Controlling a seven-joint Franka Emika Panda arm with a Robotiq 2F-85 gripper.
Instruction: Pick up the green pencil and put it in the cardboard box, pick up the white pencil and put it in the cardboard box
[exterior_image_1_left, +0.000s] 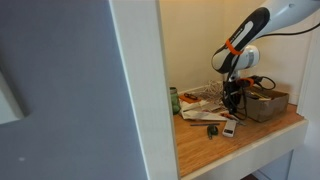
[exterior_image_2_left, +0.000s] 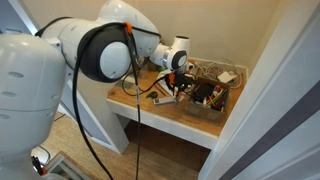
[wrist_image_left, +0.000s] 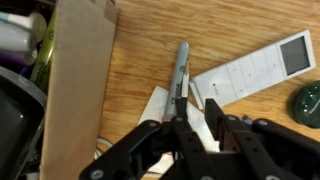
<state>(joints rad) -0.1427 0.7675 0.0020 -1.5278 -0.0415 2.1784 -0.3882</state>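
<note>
Where your claw (wrist_image_left: 196, 112) comes in from the bottom of the wrist view, its jaws stand narrow, with a sliver of paper showing between them. The pencil (wrist_image_left: 181, 75) runs straight away from you. Its near end meets the fingertip (wrist_image_left: 179, 125) on the picture's left, and you cannot tell from here whether it is pinched or only touched. Its near half crosses a white paper (wrist_image_left: 160, 104) and its far half lies over the bare counter (wrist_image_left: 140, 45).

Just beside the paper, toward the picture's right, a white keypad (wrist_image_left: 255, 70) lies tilted on the wood. A round green lump (wrist_image_left: 306, 100) sits at the right edge beyond it. On the opposite side, near the pencil but not touching it, stands the brown wall of the box (wrist_image_left: 80, 90), with dark and pale clutter behind it.

In both exterior views your claw (exterior_image_1_left: 232, 100) (exterior_image_2_left: 179, 90) points down, low over the counter (exterior_image_1_left: 250, 138) (exterior_image_2_left: 165, 118). The box (exterior_image_1_left: 268, 106) (exterior_image_2_left: 228, 104) is close beside it and full of odds and ends. The pencil is too thin to make out in either view. A green container (exterior_image_1_left: 174, 100) stands upright at the counter's far end from the box.
</note>
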